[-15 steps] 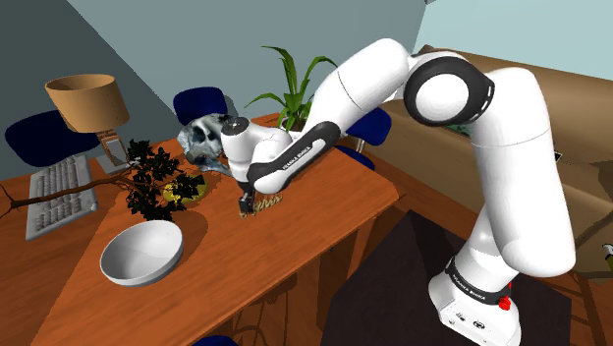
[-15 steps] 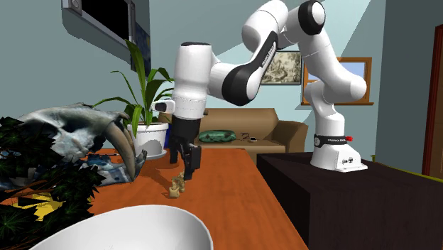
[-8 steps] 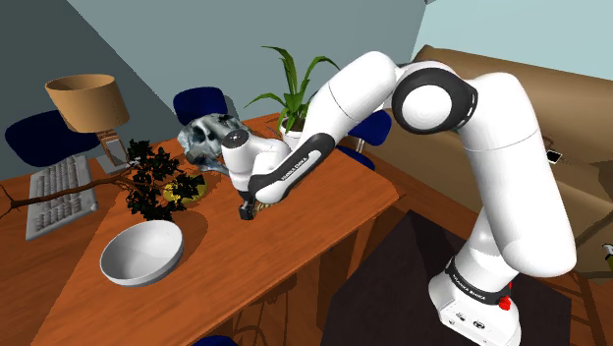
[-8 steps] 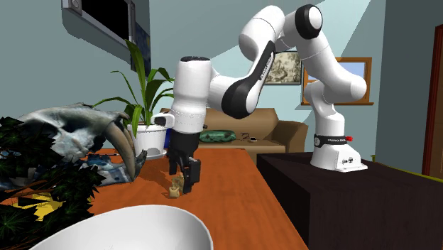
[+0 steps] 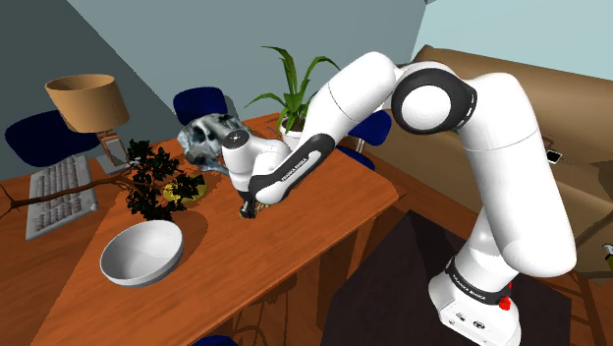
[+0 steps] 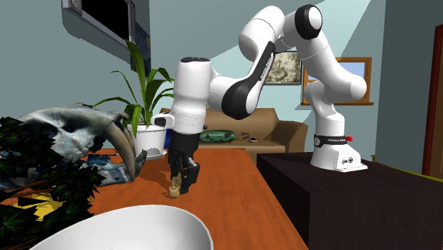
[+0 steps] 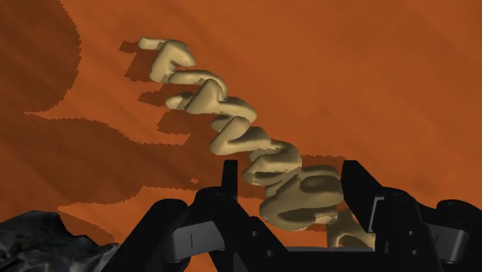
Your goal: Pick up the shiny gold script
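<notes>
The end effector (image 7: 292, 174) stands low on the bench (image 5: 329, 201), its fingers (image 7: 229, 181) closed on one end of the script (image 7: 224, 124). The script is a tan string of raised letters lying flat on the brown wood, and the rest of it runs out beyond the fingertips. Toward the shoulder view's left sit a white bowl (image 5: 142, 253) and a dark leafy branch (image 5: 147, 179).

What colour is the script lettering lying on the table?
The script lettering is a dull tan-gold, plain, without pattern. It shows best in the wrist view.
</notes>
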Action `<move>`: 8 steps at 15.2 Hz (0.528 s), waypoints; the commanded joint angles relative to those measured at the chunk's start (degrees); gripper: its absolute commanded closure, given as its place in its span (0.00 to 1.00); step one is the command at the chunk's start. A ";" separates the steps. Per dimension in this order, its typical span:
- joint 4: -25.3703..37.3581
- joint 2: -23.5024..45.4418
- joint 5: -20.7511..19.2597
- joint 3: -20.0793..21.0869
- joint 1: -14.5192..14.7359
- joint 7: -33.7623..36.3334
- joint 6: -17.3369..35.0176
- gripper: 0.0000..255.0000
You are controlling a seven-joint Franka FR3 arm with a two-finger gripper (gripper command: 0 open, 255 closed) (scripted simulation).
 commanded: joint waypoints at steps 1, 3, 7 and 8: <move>-0.02 0.02 0.01 -0.01 -0.02 -0.01 -0.02 1.00; -0.20 -0.66 0.22 0.16 -0.08 -0.22 -0.51 1.00; -0.49 -2.87 1.04 0.74 -0.43 -1.18 -2.35 1.00; -0.53 -3.41 1.25 0.87 -0.51 -1.42 -2.82 1.00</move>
